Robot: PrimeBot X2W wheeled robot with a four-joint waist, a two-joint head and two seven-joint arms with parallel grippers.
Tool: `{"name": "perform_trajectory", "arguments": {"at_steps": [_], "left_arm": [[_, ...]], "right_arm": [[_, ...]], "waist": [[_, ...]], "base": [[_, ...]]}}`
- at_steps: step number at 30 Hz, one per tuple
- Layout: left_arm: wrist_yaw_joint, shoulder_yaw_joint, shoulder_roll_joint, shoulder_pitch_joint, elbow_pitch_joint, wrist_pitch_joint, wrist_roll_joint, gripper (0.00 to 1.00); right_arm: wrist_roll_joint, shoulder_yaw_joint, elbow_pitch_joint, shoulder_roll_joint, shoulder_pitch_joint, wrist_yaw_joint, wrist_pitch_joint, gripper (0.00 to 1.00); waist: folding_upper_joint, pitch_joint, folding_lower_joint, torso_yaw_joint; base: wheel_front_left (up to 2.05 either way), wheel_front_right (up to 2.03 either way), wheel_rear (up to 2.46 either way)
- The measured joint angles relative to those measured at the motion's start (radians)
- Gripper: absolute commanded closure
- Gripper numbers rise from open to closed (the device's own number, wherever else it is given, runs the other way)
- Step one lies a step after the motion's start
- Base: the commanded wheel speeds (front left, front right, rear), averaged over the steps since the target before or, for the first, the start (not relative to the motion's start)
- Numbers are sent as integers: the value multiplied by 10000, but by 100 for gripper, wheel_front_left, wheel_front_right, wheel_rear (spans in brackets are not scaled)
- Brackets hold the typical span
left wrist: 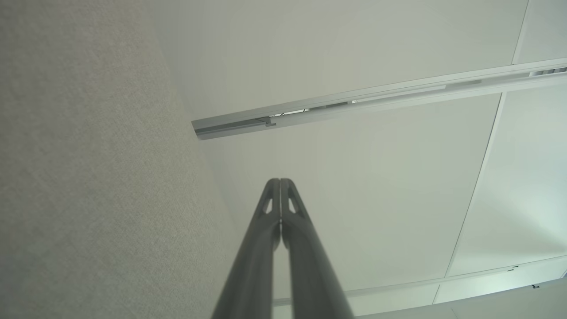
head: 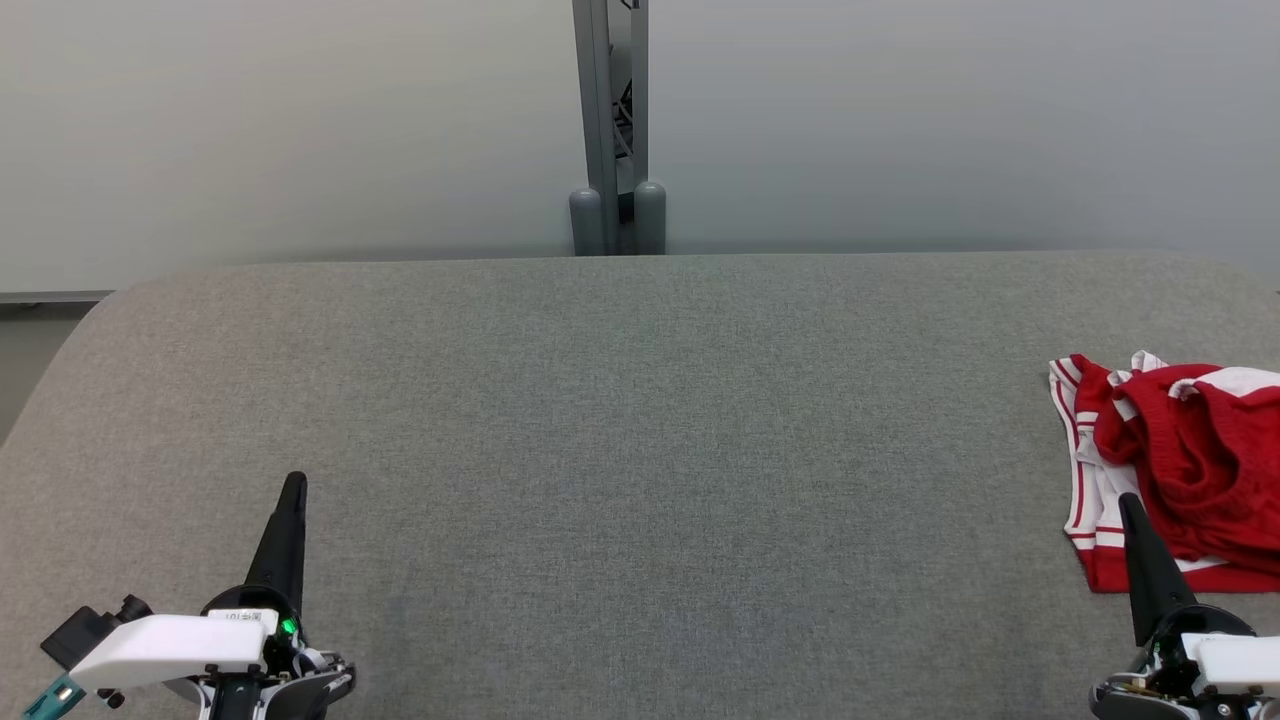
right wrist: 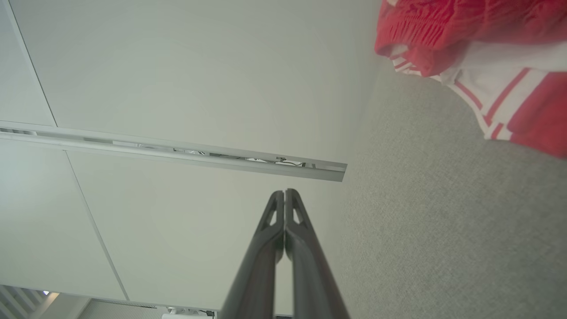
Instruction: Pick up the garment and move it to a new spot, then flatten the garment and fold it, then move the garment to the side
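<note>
Surface: a grey fabric-covered table (head: 640, 450) spans the head view, and its weave looks flat and even.
Far edge: it runs straight across below a pale wall (head: 300, 120) and rounds off at the far left and far right corners.
Left edge: it slopes down the left side from the far left corner, with a strip of floor (head: 25, 360) beyond it.
Post: a grey upright post (head: 612, 120) stands behind the middle of the far edge.
Garment: the red and white striped garment (head: 1180, 470) lies crumpled at the right side of the table, about halfway between near and far, and is cut off by the right border of the head view.
Left gripper: the left gripper (head: 293, 485) sits at the near left, fingers pressed together and holding nothing, well apart from the garment.
Right gripper: the right gripper (head: 1128, 503) sits at the near right, fingers pressed together and holding nothing. Its tip shows against the garment's near left hem. In the right wrist view the cloth lies off to one side of the fingers, with bare grey fabric between.
Open room: bare table stretches from the left edge across the middle to the garment's left hem.
</note>
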Motion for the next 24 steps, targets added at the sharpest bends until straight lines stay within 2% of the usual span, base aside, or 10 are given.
{"name": "perform_trajectory", "arguments": {"at_steps": [15,24], "left_arm": [[-117,138,6,-108,-31,290,-934,100],[-117,144,6,-112,-36,290,-953,100]], "right_arm": [[993,-111,-163,-10,0,0,265,100],[1028,-119,-174,-12,0,0,263,100]], "waist": [[0,74,0,3],[0,75,0,3]], "base": [[0,0,0],[0,0,0]]}}
